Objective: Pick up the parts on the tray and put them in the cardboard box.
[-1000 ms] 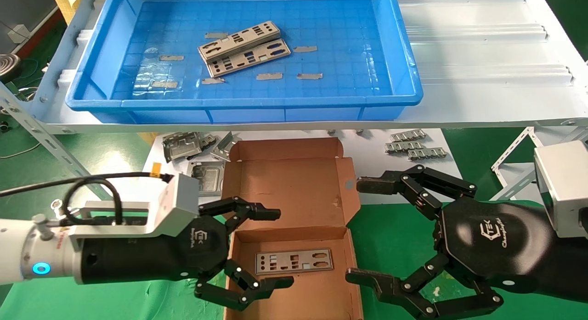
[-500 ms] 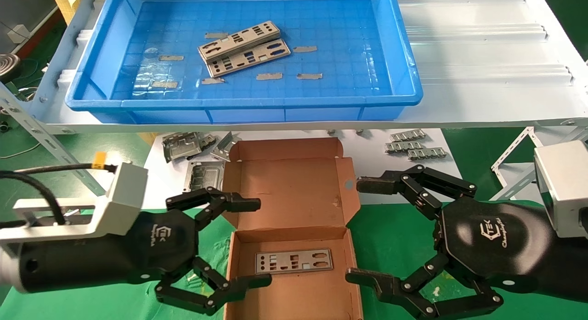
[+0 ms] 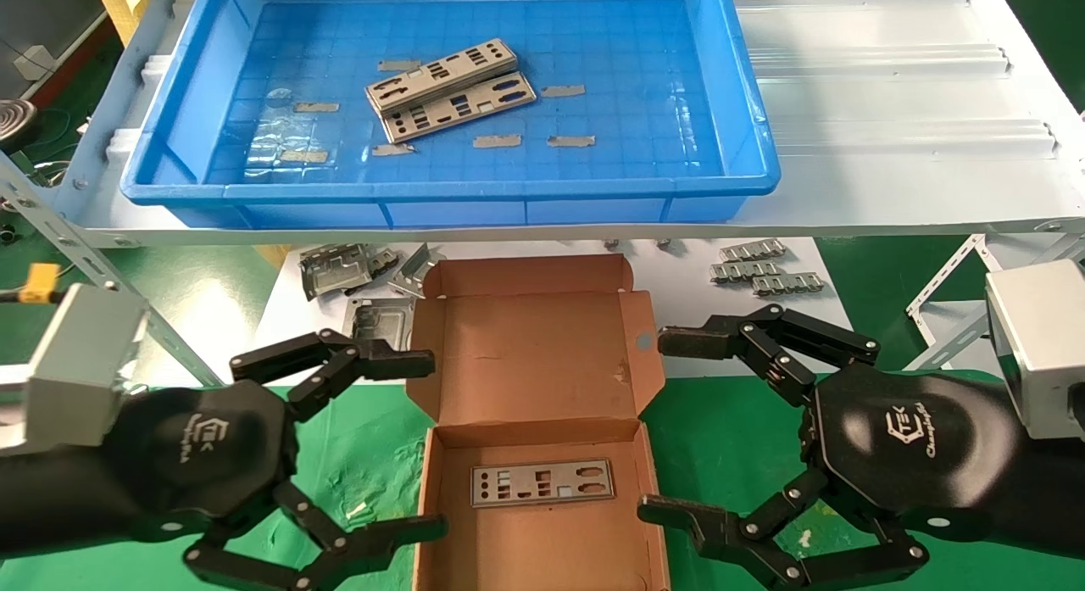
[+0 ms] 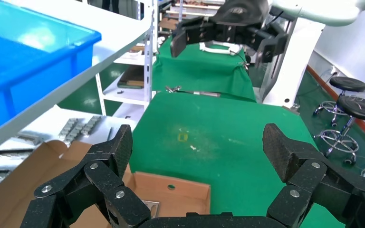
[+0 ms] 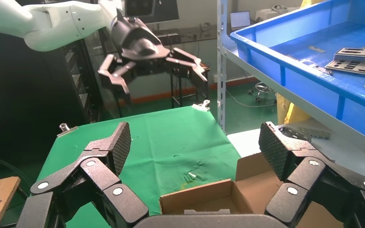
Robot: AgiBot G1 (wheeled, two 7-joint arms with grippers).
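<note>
Two parts (image 3: 452, 89) stacked and overlapping on the floor of the tray (image 3: 746, 150), on the far raised shelf, well apart from both grippers. A third part (image 3: 542, 482) flat inside the cardboard box (image 3: 542, 354), on its near floor, lid folded back toward the shelf. Left gripper (image 3: 428, 443) at the box's left edge, fingers spread wide and grasping nothing, the boxed part just to the right of it. Right gripper (image 3: 657, 426) at the box's right edge, likewise spread wide and empty, the same part just to its left, between the two. Small grey strips (image 3: 496, 140) scattered on the tray floor around the stacked plates. Folded metal brackets (image 3: 339, 269) on the white surface left of the lid.
</note>
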